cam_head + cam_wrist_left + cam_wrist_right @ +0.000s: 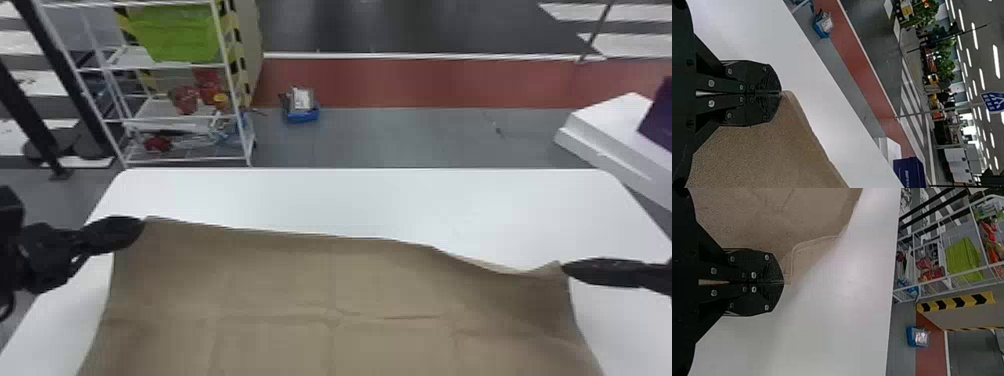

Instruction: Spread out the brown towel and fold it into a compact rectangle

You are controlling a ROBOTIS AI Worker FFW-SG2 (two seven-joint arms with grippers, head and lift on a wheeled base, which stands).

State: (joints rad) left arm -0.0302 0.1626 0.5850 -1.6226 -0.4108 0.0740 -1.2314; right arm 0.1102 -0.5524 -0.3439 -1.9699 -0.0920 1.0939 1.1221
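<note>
The brown towel point(330, 285) lies spread wide over the table, its far edge stretched between both grippers and faint crease lines across its middle. At its far left corner my left gripper point(142, 225) holds on; in the left wrist view the left gripper point(781, 93) is shut on the corner of the towel point(762, 156). My right gripper point(564, 268) has the far right corner, which is a little raised. The right wrist view has the right gripper point(784, 282) shut on that hemmed corner of the towel point(777, 219). The far edge sags slightly near the right corner.
The white table point(350, 200) extends beyond the towel's far edge and along both sides. Behind it stand a wire shelf point(175, 117) at the left and a white box point(610, 130) at the right. A small blue bin point(301, 116) is on the floor.
</note>
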